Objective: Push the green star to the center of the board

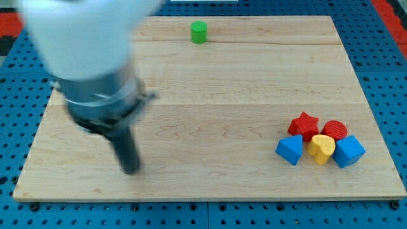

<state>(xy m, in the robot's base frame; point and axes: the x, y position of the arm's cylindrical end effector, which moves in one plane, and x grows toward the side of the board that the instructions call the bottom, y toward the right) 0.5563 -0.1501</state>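
A small green block (199,32) sits near the view's top edge of the wooden board (210,114), a little left of the middle; its shape reads more like a short cylinder than a star. My tip (130,169) is at the lower left of the board, blurred by motion, far from the green block and touching no block. The arm's white and grey body (89,57) covers the board's upper left corner.
A tight cluster lies at the view's lower right: a red star (304,125), a red cylinder (335,130), a blue block (290,149), a yellow block (322,149) and a blue cube (349,151). A blue pegboard surrounds the board.
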